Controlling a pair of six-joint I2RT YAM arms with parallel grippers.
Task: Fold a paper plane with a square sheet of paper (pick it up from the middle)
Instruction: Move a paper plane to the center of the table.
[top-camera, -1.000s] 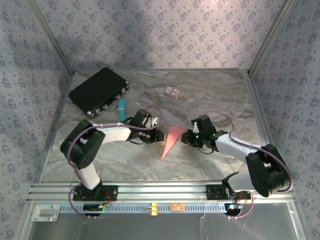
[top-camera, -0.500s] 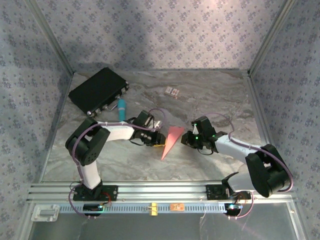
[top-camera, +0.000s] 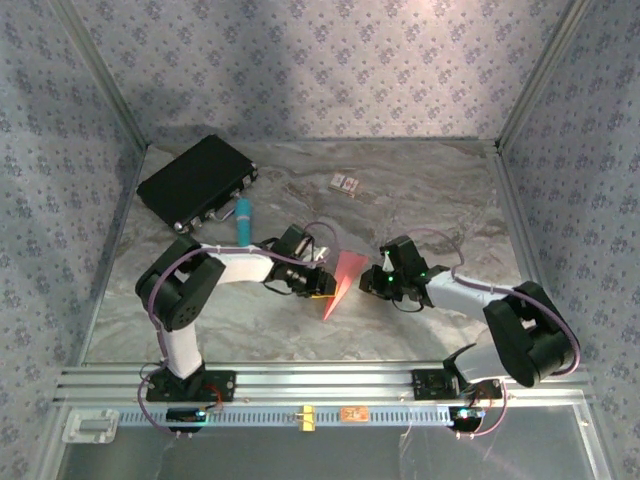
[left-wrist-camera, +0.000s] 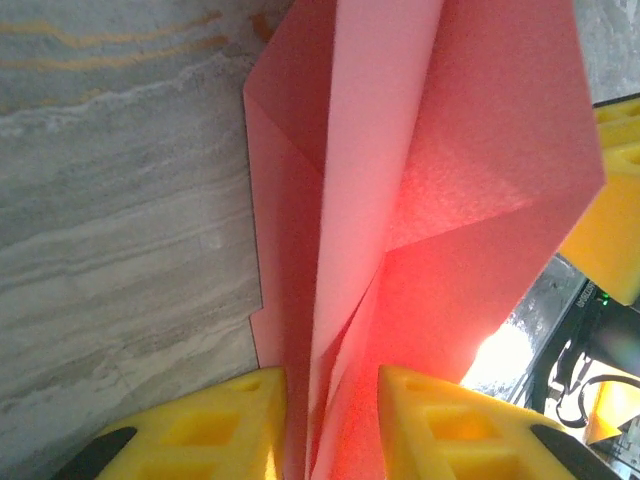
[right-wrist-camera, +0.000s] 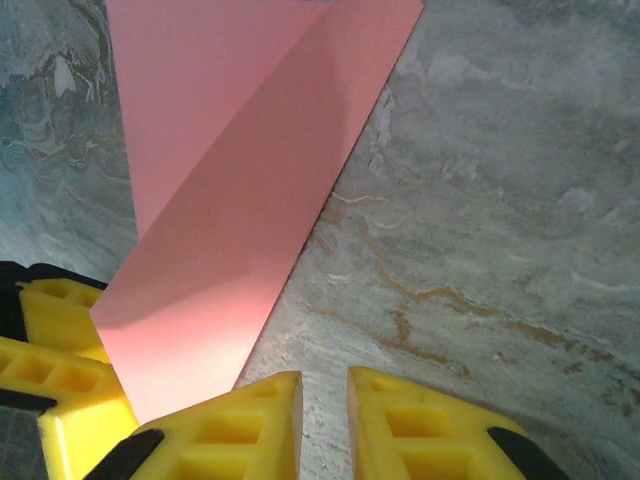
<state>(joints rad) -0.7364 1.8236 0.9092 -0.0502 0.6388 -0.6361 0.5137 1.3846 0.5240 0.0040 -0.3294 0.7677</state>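
The salmon-pink paper plane (top-camera: 344, 279) is a slim folded dart at mid-table, its point toward the near edge. My left gripper (top-camera: 322, 283) comes in from its left. In the left wrist view the paper plane (left-wrist-camera: 400, 200) runs up between the yellow fingers, and my left gripper (left-wrist-camera: 332, 372) is part open around its spread folded layers. My right gripper (top-camera: 373, 284) sits just to the right of the dart. In the right wrist view my right gripper (right-wrist-camera: 325, 375) hangs over bare marble beside the edge of the paper plane (right-wrist-camera: 230, 180), its jaws a narrow slit apart with nothing between them.
A black case (top-camera: 195, 180) lies at the back left with a teal marker (top-camera: 243, 218) in front of it. A tiny patterned card (top-camera: 344, 183) rests near the back middle. Patterned walls enclose the marble table (top-camera: 440, 200).
My left gripper has edged toward the near edge at the left side of the plane, which now looks narrower. My right gripper has stayed beside the plane.
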